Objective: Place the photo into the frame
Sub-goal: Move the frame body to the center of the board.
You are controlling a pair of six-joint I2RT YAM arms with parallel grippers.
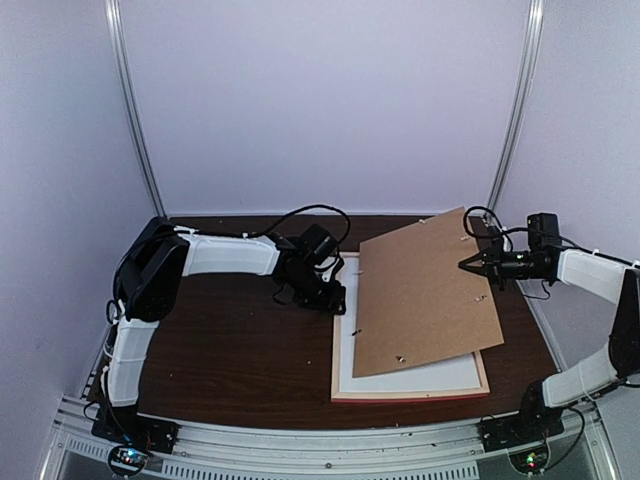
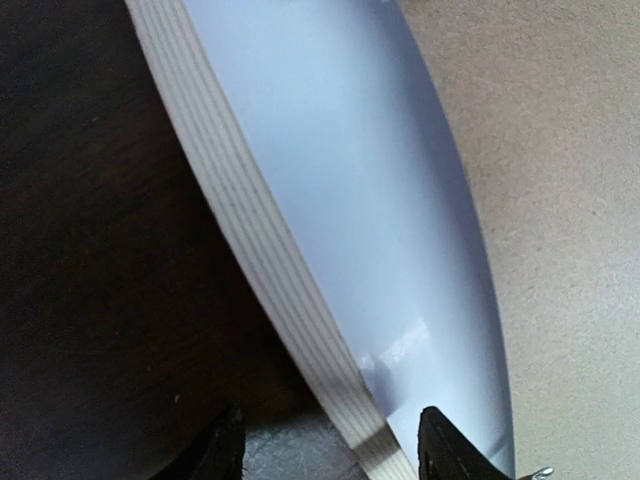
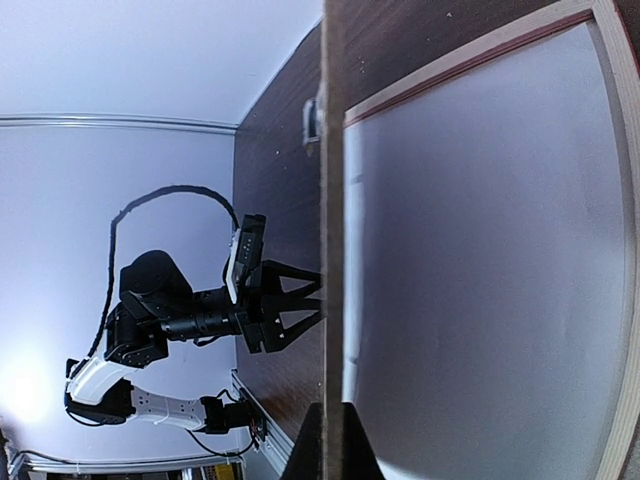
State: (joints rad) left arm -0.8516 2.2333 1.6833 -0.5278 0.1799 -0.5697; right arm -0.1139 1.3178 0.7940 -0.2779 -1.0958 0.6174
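One thin-railed rectangular frame of pale pinkish wood (image 1: 410,397) is counted, at near right on the single dark brown wooden table (image 1: 240,350). One white flat panel (image 1: 420,381) and one plain brown rectangular backing board (image 1: 425,290) are counted there. Two black two-finger grippers are counted: the left gripper (image 1: 342,301) and the right gripper (image 1: 463,264).

No legible text, label, brand, number or sign in any view. Nothing printed to read on the flat brown fibreboard backing board (image 1: 425,290), on the pale pinkish wooden rectangular picture frame (image 1: 410,397), or on the smooth white sheet (image 1: 420,378) lying within it.
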